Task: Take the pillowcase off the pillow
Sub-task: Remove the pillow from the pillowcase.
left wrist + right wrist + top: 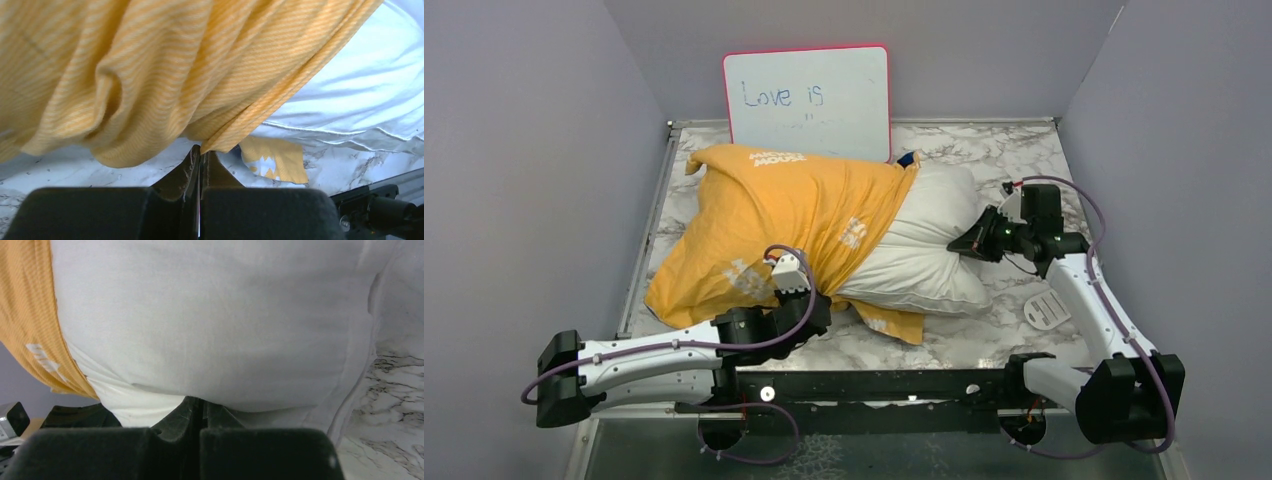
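Observation:
The pillowcase (764, 215) lies yellow-orange side up with white lettering and covers the left part of the pillow (924, 240). The plump white pillow sticks out of it to the right. My left gripper (827, 303) is at the pillowcase's near edge by its opening. In the left wrist view it (202, 150) is shut on a fold of the pillowcase (125, 65), with the pillow (360, 90) behind. My right gripper (956, 245) is at the pillow's right end. In the right wrist view it (202, 402) is shut on the pillow (210, 315), with the pillowcase (25, 315) at the left.
A pink-framed whiteboard (807, 100) leans against the back wall behind the pillow. A small white slotted disc (1046, 308) lies on the marble table (984, 160) near the right arm. Grey walls close in both sides. A black rail (874, 385) runs along the near edge.

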